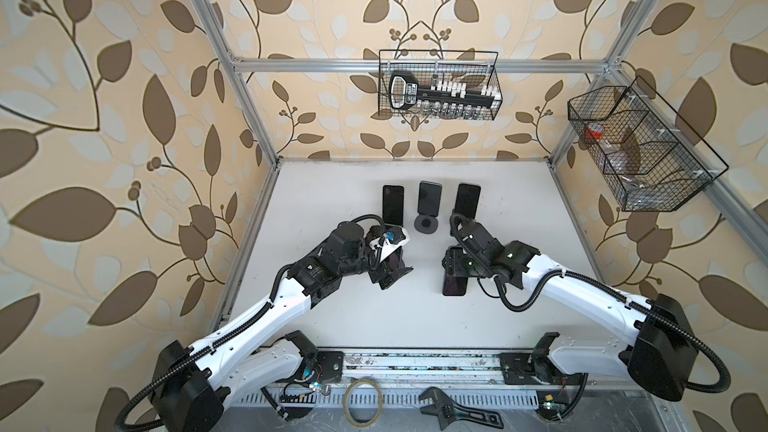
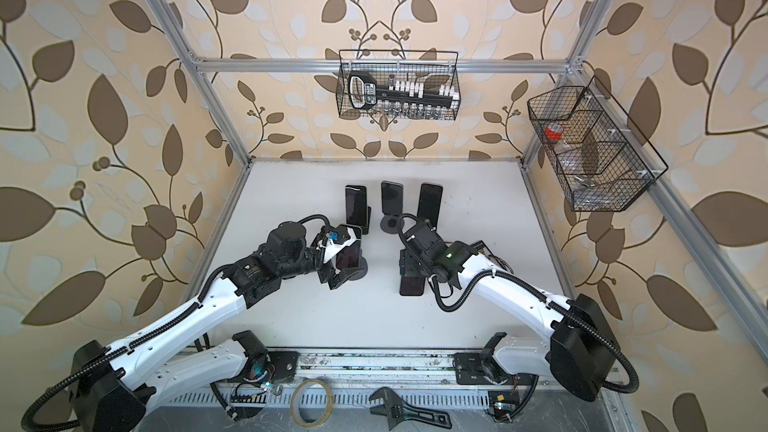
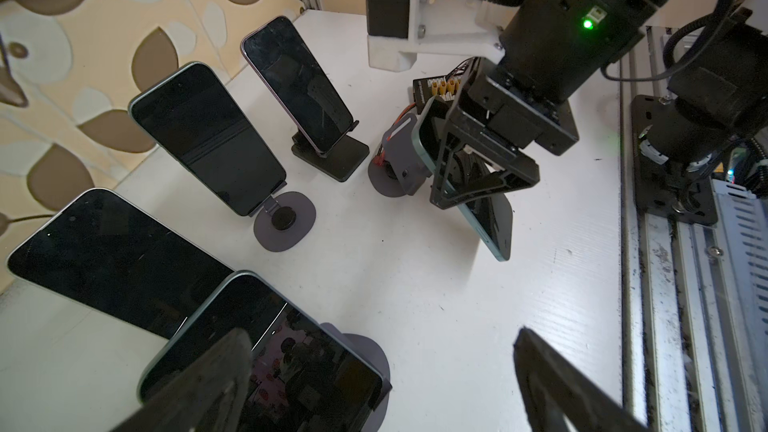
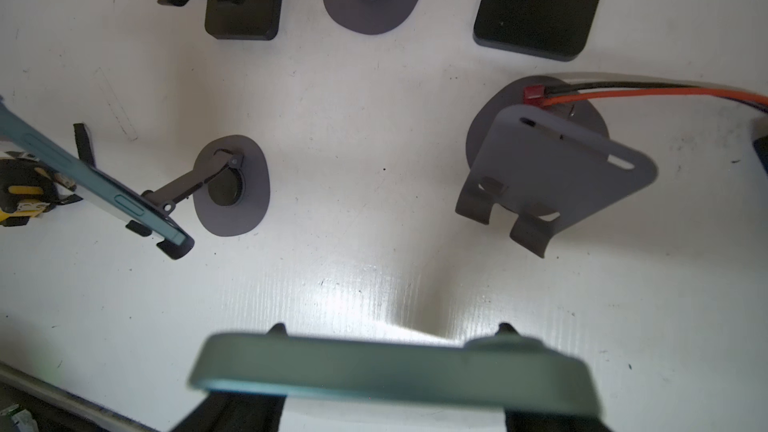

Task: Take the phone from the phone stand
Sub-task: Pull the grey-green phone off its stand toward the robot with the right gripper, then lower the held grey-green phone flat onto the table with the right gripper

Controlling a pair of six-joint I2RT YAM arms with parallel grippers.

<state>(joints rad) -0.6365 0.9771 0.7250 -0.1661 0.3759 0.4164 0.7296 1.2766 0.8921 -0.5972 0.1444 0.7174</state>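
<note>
A teal phone (image 4: pixel 395 363) lies crosswise in my right gripper (image 4: pixel 390 371), which is shut on its edges and holds it clear above the table. In both top views this phone (image 1: pixel 453 286) hangs below the right gripper (image 1: pixel 452 265). The grey phone stand (image 4: pixel 552 168) it faces is empty, with red and black wires at its base. My left gripper (image 3: pixel 382 367) is open beside a second phone (image 3: pixel 266 351) that leans on a round-based stand (image 4: pixel 230 187). One left finger (image 3: pixel 208 384) overlaps that screen, and the other is over bare table.
Three more phones stand on stands in a back row (image 1: pixel 393 203) (image 1: pixel 430 197) (image 1: pixel 467 199). A small connector board (image 3: pixel 436 87) lies to the right of the empty stand. Wire baskets (image 1: pixel 438 85) (image 1: pixel 640 147) hang on the walls. A wrench (image 1: pixel 453 409) and a tape ring (image 1: pixel 365 403) lie at the front rail.
</note>
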